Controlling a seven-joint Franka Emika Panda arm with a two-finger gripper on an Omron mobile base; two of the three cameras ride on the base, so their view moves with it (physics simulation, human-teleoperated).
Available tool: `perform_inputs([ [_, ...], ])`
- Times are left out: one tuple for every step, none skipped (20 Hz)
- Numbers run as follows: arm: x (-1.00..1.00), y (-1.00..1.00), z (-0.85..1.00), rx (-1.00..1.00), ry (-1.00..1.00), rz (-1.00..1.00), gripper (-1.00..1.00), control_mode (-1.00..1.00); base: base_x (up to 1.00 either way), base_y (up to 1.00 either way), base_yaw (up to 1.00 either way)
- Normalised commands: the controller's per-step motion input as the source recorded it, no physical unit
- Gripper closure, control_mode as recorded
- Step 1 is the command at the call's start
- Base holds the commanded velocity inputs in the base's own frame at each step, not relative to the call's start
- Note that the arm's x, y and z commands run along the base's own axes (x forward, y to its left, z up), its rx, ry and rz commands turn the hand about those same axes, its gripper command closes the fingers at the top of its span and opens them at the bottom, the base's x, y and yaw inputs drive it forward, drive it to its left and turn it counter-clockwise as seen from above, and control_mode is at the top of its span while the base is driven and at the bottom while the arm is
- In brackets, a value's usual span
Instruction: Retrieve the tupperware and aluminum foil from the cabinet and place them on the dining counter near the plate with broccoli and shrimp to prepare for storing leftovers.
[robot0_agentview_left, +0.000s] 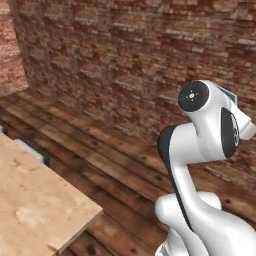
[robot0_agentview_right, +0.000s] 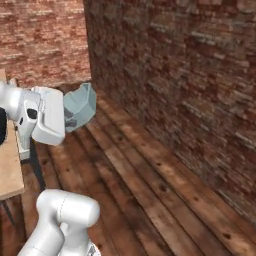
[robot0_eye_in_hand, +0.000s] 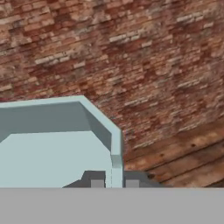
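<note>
My gripper (robot0_eye_in_hand: 114, 183) is pinched on the rim of the tupperware (robot0_eye_in_hand: 52, 148), one finger inside the wall and one outside, as the hand view shows. The pale teal-grey tub is carried in the air, tilted, its open hollow turned toward the camera on my hand. In the right base view the tupperware (robot0_agentview_right: 80, 106) juts from the front of my white hand, held above the plank floor (robot0_agentview_right: 150, 190) and in front of the red brick wall (robot0_agentview_right: 190, 75). In the left base view a sliver of the tub's rim (robot0_agentview_left: 231, 95) peeks from behind my upper arm. A corner of a light wood-grain counter (robot0_agentview_left: 35, 205) lies to my left, well apart from the tub.
</note>
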Motion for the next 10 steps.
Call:
perform_inputs([
  [0.0,0.0,0.0,0.0,0.0,0.0,1.0,1.0,1.0,-0.04,0.57],
  [0.0,0.0,0.0,0.0,0.0,0.0,1.0,1.0,1.0,-0.04,0.57],
  [0.0,0.0,0.0,0.0,0.0,0.0,1.0,1.0,1.0,-0.04,0.57],
  [0.0,0.0,0.0,0.0,0.0,0.0,1.0,1.0,1.0,-0.06,0.57],
  [0.0,0.0,0.0,0.0,0.0,0.0,1.0,1.0,1.0,-0.07,0.57],
  [0.0,0.0,0.0,0.0,0.0,0.0,1.0,1.0,1.0,-0.09,0.56],
  [0.0,0.0,0.0,0.0,0.0,0.0,1.0,1.0,1.0,-0.1,0.56],
  [0.0,0.0,0.0,0.0,0.0,0.0,1.0,1.0,1.0,-0.1,0.56],
  [0.0,0.0,0.0,0.0,0.0,0.0,1.0,1.0,1.0,-0.1,0.56],
  [0.0,0.0,0.0,0.0,0.0,0.0,1.0,1.0,1.0,-0.1,0.56],
])
